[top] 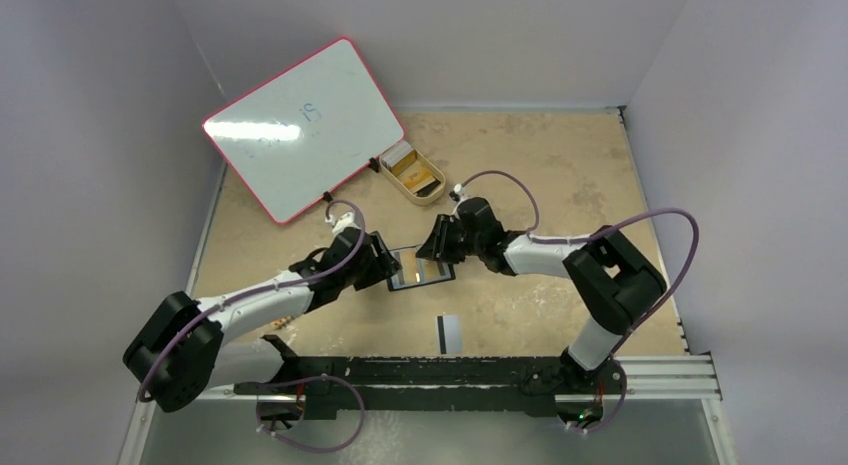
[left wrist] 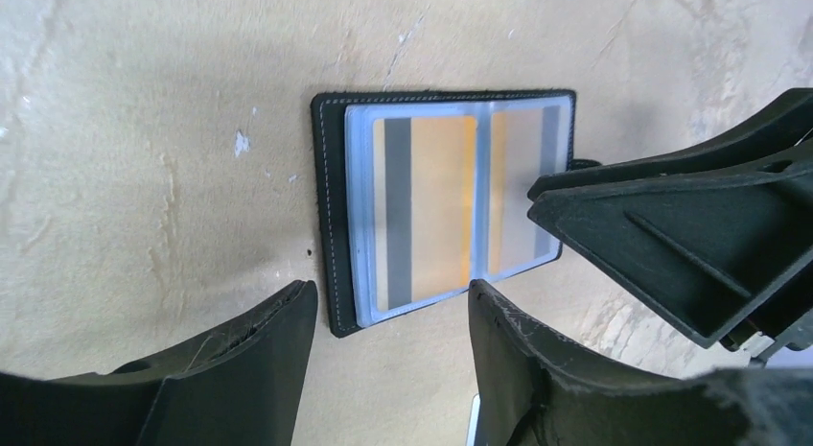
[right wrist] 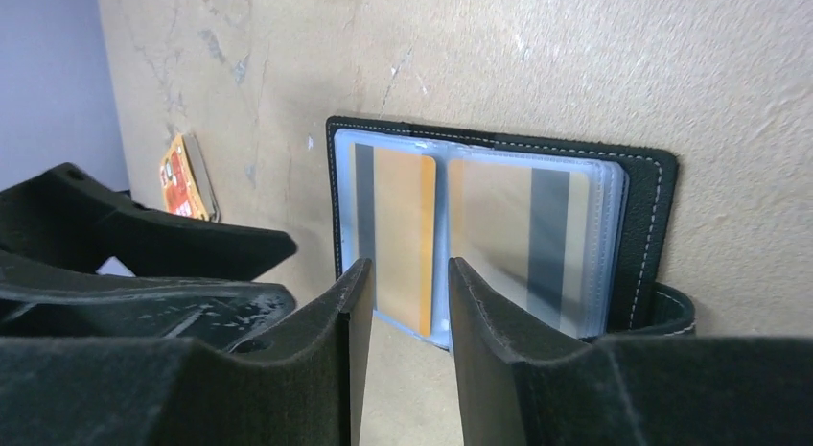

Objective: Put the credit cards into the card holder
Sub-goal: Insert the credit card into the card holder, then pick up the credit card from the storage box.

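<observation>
Flanking open card holder (top: 422, 269): left tool (left wrist: 388, 302), right tool (right wrist: 403, 273), both spread; striped card (top: 449, 332) nearby; whiteboard (top: 295, 125), tray (top: 398, 185) beyond.

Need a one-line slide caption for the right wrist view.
Open right gripper in front of the unfolded card holder, two credit cards seated in its clear pockets.

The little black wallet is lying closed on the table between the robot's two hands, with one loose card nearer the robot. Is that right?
Not quite. The wallet lies open, not closed: the left wrist view shows cards in its clear pockets. It does lie between the left hand and right hand, with one loose card nearer the robot.
</observation>
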### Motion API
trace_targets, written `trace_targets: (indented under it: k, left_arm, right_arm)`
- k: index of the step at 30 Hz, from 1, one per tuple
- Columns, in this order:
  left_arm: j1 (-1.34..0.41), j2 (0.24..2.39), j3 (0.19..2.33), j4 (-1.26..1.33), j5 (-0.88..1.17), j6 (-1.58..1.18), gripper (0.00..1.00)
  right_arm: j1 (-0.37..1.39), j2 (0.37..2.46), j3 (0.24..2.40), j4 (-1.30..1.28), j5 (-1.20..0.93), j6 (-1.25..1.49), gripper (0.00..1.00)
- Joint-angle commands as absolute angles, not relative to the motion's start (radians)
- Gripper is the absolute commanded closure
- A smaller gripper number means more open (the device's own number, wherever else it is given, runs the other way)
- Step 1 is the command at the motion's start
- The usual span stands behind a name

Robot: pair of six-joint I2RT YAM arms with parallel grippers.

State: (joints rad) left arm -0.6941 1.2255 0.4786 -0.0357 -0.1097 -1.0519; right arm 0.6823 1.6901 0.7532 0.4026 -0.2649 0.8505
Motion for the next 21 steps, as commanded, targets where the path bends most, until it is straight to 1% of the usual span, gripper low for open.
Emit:
trace_targets:
  k: [1,3,5,9,12,15,21]
  left_arm:
    - [-0.692,1.144,0.570,-0.122,-0.204,-0.987,0.40]
    - [-0.693,1.108,0.608,-0.187,-0.236,-0.959,0.38]
    - [-0.693,1.065,0.654,-0.260,-0.272,-0.929,0.32]
    - [-0.693,0.958,0.744,-0.408,-0.351,-0.862,0.29]
    - [-0.693,0.891,0.804,-0.489,-0.383,-0.803,0.28]
    - [-0.693,0.832,0.850,-0.564,-0.413,-0.759,0.26]
    - [-0.693,0.726,0.857,-0.647,-0.479,-0.703,0.26]
  right_arm:
    - [0.685,1.613,0.843,0.245,-0.177,0.743,0.62]
    - [0.683,1.587,0.895,0.181,-0.110,0.706,0.61]
    - [0.675,1.575,0.956,0.109,-0.058,0.662,0.59]
    - [0.644,1.596,1.110,0.031,0.003,0.634,0.56]
    - [0.614,1.661,1.224,-0.037,0.069,0.654,0.56]
    - [0.593,1.770,1.364,-0.106,0.106,0.653,0.56]
    - [0.573,1.901,1.517,-0.063,0.115,0.743,0.55]
